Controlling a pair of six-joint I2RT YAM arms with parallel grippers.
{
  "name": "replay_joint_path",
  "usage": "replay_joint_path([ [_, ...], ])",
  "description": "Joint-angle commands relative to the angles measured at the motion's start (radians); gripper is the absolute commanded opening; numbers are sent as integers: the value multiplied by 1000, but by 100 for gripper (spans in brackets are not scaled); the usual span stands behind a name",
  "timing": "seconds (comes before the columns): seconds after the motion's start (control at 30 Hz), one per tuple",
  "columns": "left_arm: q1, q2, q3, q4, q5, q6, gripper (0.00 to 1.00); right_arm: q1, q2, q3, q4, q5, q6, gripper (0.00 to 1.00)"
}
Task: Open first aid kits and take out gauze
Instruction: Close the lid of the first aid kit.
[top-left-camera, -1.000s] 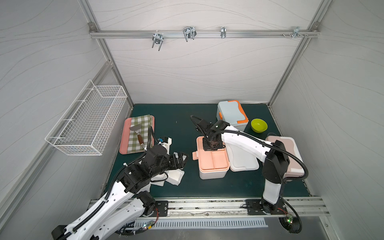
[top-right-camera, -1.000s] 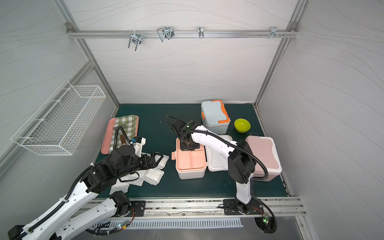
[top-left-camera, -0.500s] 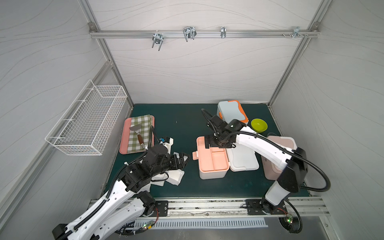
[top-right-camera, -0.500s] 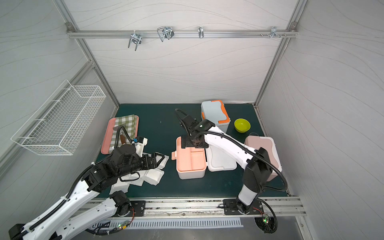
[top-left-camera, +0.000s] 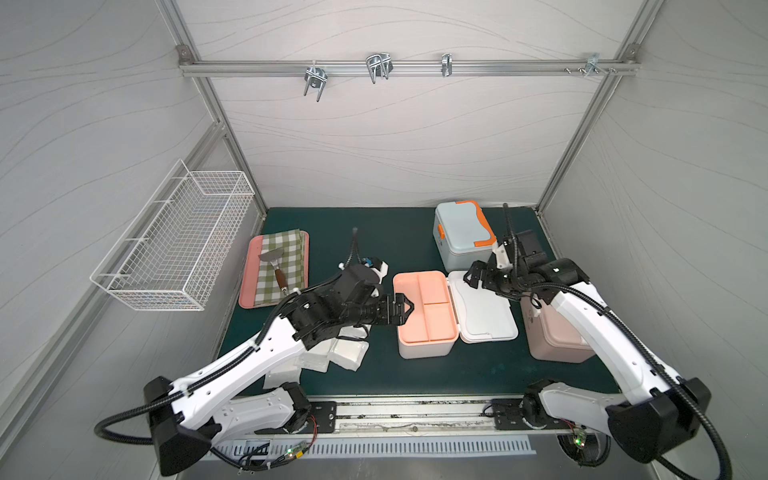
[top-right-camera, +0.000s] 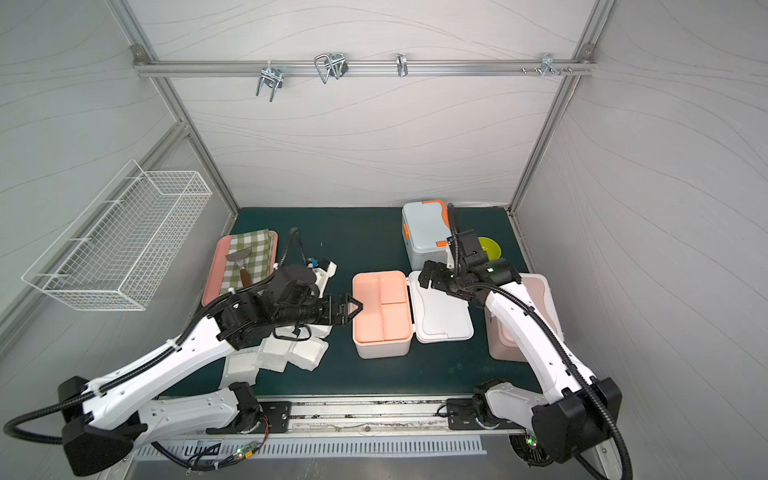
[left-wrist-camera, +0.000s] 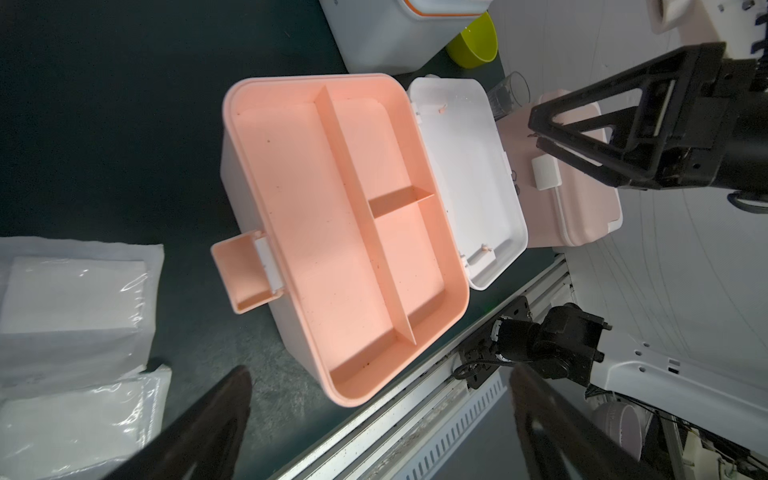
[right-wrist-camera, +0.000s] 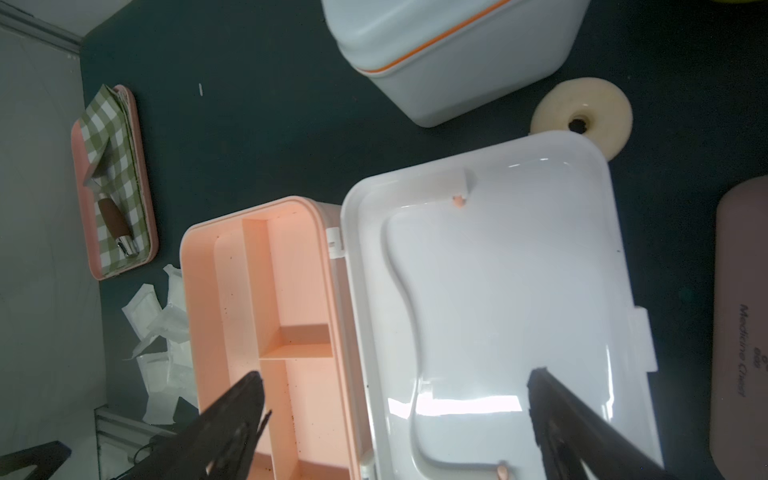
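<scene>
White plastic first aid kit (top-left-camera: 422, 352) open, peach divided tray (top-left-camera: 419, 309) bare | left gripper (top-left-camera: 405, 308), right gripper (top-left-camera: 473, 277) both spread, empty | best: lift tray level, check beneath.

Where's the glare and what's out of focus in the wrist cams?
Right wrist view: glare band on the open white lid, right gripper soft. Left wrist view: glints on the gauze wrappers, left gripper blurred, open kit sharp.

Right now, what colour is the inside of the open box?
Peach-pink. The open white plastic box shows its divided inside best in the left wrist view.
</scene>
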Motion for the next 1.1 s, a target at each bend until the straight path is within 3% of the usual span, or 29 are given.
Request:
replay_joint_path([
  [0.0, -22, 103, 95, 26, 8, 19, 97, -106, -13, -45, 34, -142, -67, 99],
  [0.37, -49, 424, 283, -61, 32, 78, 96, -233, -14, -183, 119, -210, -70, 99],
  [0.8, -49, 476, 221, 2, 46, 45, 96, -283, -43, -217, 109, -68, -81, 99],
  [1.07, -49, 477, 191, 39, 88, 28, 96, -359, -13, -300, 179, -214, -70, 99],
])
